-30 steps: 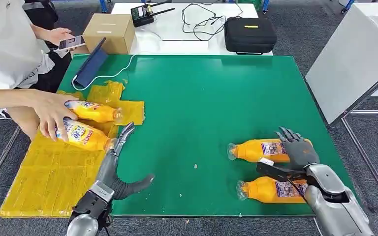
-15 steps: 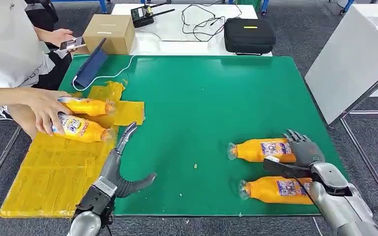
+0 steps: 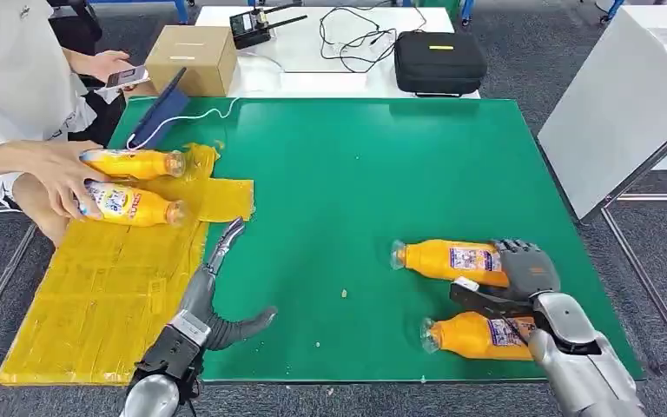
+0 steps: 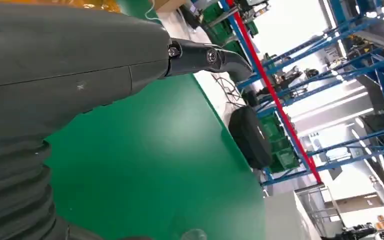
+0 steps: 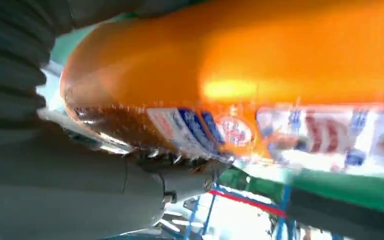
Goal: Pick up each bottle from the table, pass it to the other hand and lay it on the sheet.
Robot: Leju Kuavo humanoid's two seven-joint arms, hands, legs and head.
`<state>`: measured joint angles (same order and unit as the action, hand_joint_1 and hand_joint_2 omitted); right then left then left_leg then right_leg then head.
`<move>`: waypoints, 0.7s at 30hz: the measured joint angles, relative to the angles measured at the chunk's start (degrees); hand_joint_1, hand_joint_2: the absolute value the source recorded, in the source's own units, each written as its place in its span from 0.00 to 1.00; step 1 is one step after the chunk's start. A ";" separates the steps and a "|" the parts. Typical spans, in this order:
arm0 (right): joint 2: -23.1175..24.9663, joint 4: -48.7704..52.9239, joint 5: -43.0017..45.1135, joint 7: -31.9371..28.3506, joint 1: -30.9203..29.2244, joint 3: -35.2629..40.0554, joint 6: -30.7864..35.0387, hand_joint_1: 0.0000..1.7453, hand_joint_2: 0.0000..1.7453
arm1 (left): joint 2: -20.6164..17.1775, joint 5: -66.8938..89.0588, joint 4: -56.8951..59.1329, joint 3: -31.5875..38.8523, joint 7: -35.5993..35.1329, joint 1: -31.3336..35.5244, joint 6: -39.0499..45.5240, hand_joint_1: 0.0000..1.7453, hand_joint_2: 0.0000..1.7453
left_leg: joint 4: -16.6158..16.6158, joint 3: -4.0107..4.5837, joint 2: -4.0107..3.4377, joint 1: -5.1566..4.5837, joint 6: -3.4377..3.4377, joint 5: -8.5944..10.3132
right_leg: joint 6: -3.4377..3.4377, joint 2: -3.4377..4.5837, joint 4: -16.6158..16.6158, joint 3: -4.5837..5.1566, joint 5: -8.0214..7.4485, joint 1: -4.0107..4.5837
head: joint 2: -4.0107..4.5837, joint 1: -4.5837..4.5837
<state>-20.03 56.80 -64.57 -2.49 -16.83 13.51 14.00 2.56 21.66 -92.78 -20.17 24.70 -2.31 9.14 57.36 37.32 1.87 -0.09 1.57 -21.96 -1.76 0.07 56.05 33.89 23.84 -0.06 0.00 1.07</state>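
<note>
Left hand (image 3: pixel 211 300) open, fingers straight; right hand (image 3: pixel 521 276) curled round bottle (image 3: pixel 452 261).

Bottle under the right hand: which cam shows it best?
Head view. The bottle lies whole on the green table, cap to label, with the right hand over its base end. The right wrist view shows it blurred and close, just orange body and label. Left wrist view looks across the table elsewhere.

The right hand (image 3: pixel 525 271) covers the base of the far bottle (image 3: pixel 447 260). Up close, that bottle's label (image 5: pixel 300 132) is blurred beyond reading. The person (image 3: pixel 9 78) is cut off by the picture's edge.
</note>
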 measured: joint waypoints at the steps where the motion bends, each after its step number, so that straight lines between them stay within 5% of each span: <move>1: 0.71 1.35 -0.11 0.04 0.93 -0.49 1.32 1.00 1.00 | 0.00 0.00 -0.24 0.02 -0.13 -0.14 -0.29 0.00 1.00 | 0.00 0.04 0.02 0.00 -0.01 0.01 | 0.00 -0.01 0.01 0.02 0.00 0.01 | 0.00 0.00; 5: 4.14 7.38 -8.16 4.44 3.32 -2.39 11.06 1.00 1.00 | 0.04 0.02 -1.22 0.04 -0.81 -0.42 -1.25 0.00 1.00 | -0.01 0.10 0.00 0.01 -0.02 0.01 | 0.01 0.00 0.03 0.10 0.01 0.02 | 0.00 0.02; 12: 11.76 18.73 -6.19 2.00 6.41 -4.03 22.08 1.00 1.00 | 0.61 -0.66 -1.40 0.07 -2.21 -0.37 -1.47 0.00 1.00 | -0.02 0.11 0.04 0.01 -0.03 -0.01 | 0.02 -0.01 0.01 0.13 0.05 0.01 | 0.00 0.00; 16: 14.73 24.10 1.28 -1.97 8.11 -4.00 22.71 1.00 1.00 | 0.66 -2.88 -1.40 0.07 -2.56 -0.32 -1.95 0.00 1.00 | -0.02 0.11 0.01 0.00 -0.03 -0.01 | 0.02 0.00 0.01 0.13 0.05 0.00 | 0.00 0.02; 21: 17.20 28.99 16.79 -8.74 10.14 -2.67 15.43 1.00 1.00 | 0.66 -8.30 -1.53 0.52 -4.02 0.23 -3.50 0.00 1.00 | -0.02 0.12 0.02 0.00 -0.03 -0.01 | 0.02 0.00 0.01 0.13 0.05 0.00 | 0.00 -0.02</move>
<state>-2.82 85.78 -47.78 -11.23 -6.69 10.84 29.43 3.21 13.36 -94.31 -19.65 20.68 -2.08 5.64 57.34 37.44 1.89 -0.09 1.53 -21.97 -1.74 0.07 56.06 34.02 23.89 -0.06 0.00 1.05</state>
